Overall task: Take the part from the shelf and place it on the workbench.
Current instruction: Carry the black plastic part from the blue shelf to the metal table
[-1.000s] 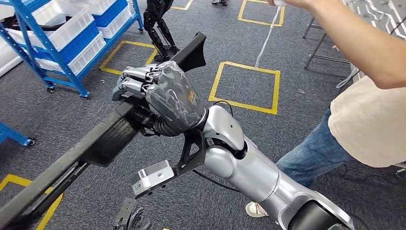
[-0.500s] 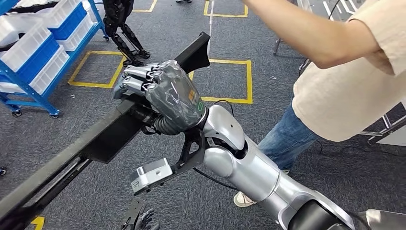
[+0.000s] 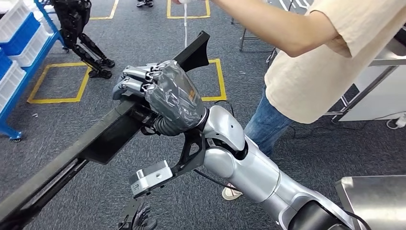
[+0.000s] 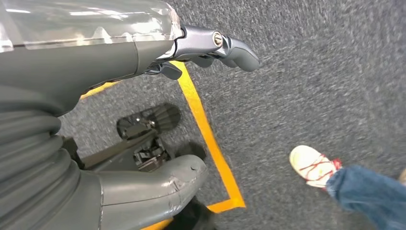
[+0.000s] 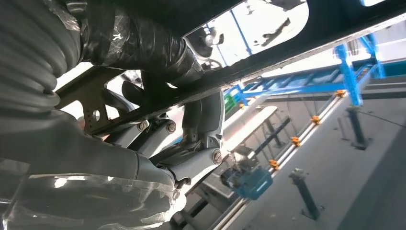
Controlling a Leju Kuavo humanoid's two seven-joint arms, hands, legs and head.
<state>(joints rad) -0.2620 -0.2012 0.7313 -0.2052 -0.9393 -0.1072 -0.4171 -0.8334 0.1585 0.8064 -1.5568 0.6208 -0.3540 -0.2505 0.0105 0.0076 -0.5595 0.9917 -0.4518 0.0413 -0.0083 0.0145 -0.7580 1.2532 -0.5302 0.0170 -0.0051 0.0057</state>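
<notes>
The part (image 3: 103, 139) is a long black bar that runs from low on the left up to a flared end at the top centre. My right hand (image 3: 160, 93), wrapped in clear film, grips it around the middle and holds it up in the air over the floor. In the right wrist view the part (image 5: 297, 50) crosses as a dark beam with the right hand (image 5: 143, 52) curled around it. My left hand (image 4: 143, 48) hangs low over the carpet with its fingers (image 4: 225, 45) spread and nothing in it; its dark fingers (image 3: 139, 220) show at the bottom edge of the head view.
A person (image 3: 325, 62) in a beige shirt and jeans stands close on my right, one arm stretched over the part. A steel bench corner (image 3: 378, 201) sits at bottom right, another steel table (image 3: 383, 62) behind the person. The blue shelf (image 3: 16, 57) stands far left, beside black robot legs (image 3: 81, 33).
The whole picture has shifted: my view has turned right, so the shelf slid off left and the steel surfaces came in. My right hand's hold on the part is unchanged.
</notes>
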